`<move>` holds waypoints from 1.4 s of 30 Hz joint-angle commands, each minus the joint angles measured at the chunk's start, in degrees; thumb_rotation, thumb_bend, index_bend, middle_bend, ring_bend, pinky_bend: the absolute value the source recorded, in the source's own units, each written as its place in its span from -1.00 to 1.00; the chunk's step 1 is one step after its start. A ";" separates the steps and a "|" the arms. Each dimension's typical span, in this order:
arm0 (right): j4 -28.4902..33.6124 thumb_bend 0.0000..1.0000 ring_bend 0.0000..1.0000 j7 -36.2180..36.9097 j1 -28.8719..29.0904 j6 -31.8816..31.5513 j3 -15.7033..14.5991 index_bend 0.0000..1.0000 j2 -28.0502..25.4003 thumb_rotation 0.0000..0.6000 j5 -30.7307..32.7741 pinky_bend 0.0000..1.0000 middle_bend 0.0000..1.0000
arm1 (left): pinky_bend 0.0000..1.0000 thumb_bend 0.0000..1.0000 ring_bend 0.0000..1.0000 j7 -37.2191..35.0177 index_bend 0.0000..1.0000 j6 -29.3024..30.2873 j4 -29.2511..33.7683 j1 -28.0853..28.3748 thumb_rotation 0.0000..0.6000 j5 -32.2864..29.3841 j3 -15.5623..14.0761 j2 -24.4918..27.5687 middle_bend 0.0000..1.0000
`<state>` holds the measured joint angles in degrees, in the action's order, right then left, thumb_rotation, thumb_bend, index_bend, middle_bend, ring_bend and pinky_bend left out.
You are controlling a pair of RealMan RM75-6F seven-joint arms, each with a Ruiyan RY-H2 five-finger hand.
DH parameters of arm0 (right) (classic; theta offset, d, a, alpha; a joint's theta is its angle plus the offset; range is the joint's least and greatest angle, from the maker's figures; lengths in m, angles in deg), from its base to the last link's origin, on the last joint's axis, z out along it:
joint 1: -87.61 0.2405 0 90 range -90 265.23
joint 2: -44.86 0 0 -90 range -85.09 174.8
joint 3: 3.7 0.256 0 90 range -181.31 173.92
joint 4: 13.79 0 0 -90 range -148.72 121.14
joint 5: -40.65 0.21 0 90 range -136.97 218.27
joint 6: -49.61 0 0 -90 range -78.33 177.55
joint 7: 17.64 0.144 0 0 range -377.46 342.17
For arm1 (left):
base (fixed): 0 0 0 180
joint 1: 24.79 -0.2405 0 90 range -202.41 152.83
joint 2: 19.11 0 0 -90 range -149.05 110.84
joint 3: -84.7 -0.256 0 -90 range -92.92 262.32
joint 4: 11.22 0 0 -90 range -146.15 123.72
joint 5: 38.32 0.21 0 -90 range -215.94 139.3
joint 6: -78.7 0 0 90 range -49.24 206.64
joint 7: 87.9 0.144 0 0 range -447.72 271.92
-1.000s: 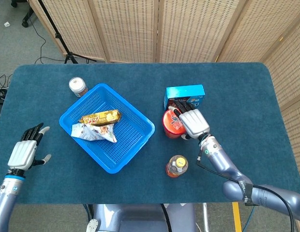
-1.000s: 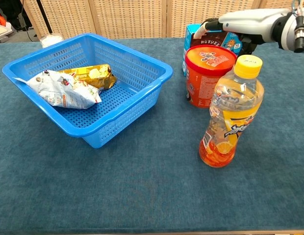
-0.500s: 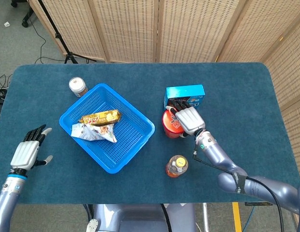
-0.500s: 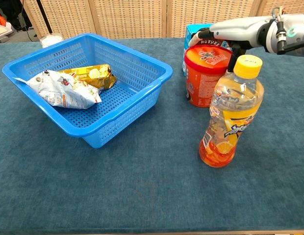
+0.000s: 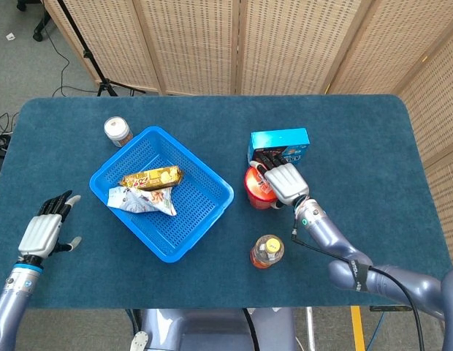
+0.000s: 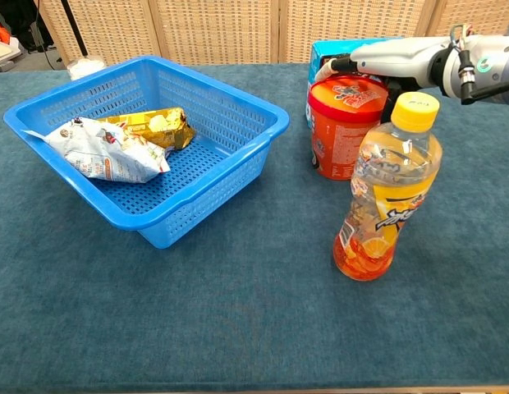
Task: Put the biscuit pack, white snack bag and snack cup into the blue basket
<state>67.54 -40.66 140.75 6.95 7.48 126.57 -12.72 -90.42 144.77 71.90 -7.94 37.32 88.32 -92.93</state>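
Right robot hand of mine lies over the red snack cup beside the blue basket, grip unclear, while only the head view shows my left robot hand spread, holding nothing.

The head view looks straight down on the whole worktop. The chest view looks low and near across it. Both share the blue basket.
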 commanded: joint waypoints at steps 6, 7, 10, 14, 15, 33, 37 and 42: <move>0.27 -0.68 -1.00 0.10 0.59 0.45 -0.63 -0.62 -0.38 1.00 1.23 -0.78 -0.99 | -0.86 -0.48 -1.00 -0.16 -0.94 -0.07 0.09 0.02 1.00 -0.04 -0.01 0.10 -1.00; 0.30 -0.68 -1.00 0.10 0.62 0.41 -0.69 -0.57 -0.40 1.00 1.29 -0.73 -0.98 | -0.86 -0.48 -1.00 -0.18 -0.94 -0.05 0.10 0.02 1.00 -0.03 0.00 0.11 -1.00; 0.37 -0.65 -0.93 0.04 0.62 0.02 -0.99 -0.41 -0.46 1.00 1.39 -0.56 -0.88 | -0.86 -0.47 -1.00 -0.33 -0.94 -0.03 0.08 0.01 1.00 0.03 -0.01 0.12 -1.00; 0.59 -0.64 -0.74 0.15 0.47 -0.87 -1.21 -0.22 -0.39 1.00 1.16 -0.41 -0.69 | -0.86 -0.47 -1.00 -0.53 -0.94 -0.08 0.06 0.03 1.00 0.09 -0.03 0.17 -1.00; 0.62 -0.63 -0.70 0.16 0.41 -1.16 -1.28 -0.18 -0.37 1.00 0.98 -0.38 -0.65 | -0.86 -0.47 -1.00 -0.57 -0.94 -0.04 0.07 0.03 1.00 0.11 -0.02 0.19 -1.00; 4.75 -0.58 -0.41 -2.94 0.38 -4.21 -2.01 0.21 -3.43 1.00 2.77 -0.22 -0.31 | -0.86 -0.47 -1.00 -1.09 -0.93 0.04 0.01 0.00 1.00 0.08 0.06 0.17 -1.00; 6.31 -0.58 -0.38 -4.12 0.54 -5.13 -2.09 0.24 -4.25 1.00 3.30 -0.19 -0.30 | -0.86 -0.47 -1.00 -1.40 -0.93 0.11 -0.02 -0.03 1.00 0.10 0.11 0.21 -1.00; 7.45 -0.58 -0.33 -5.01 0.62 -6.10 -2.10 0.28 -4.82 1.00 4.00 -0.15 -0.26 | -0.86 -0.47 -1.00 -1.65 -0.93 0.41 0.14 -0.12 1.00 0.33 0.11 0.33 -1.00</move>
<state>74.92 -45.60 141.35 0.91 5.39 121.82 -8.77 -92.07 145.18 72.03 -8.05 37.64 88.44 -92.60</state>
